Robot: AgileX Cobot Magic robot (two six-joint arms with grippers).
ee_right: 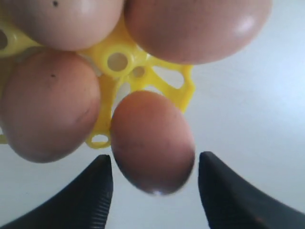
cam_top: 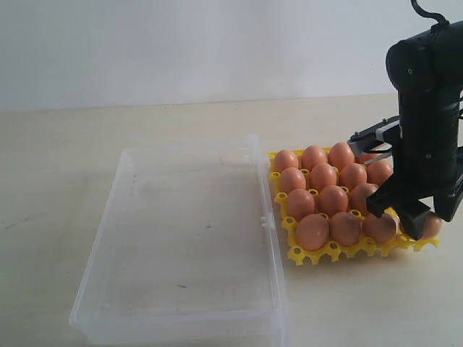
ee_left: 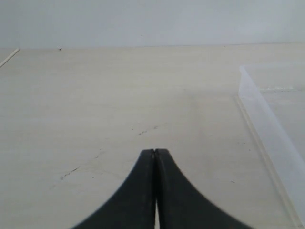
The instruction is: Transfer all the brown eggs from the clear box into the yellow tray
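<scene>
The brown eggs sit in the yellow tray, which lies just right of the clear box. Over the tray's near right corner we see the right gripper spread wide around one egg, apparently without touching it. The left gripper is pressed closed above the table.
</scene>
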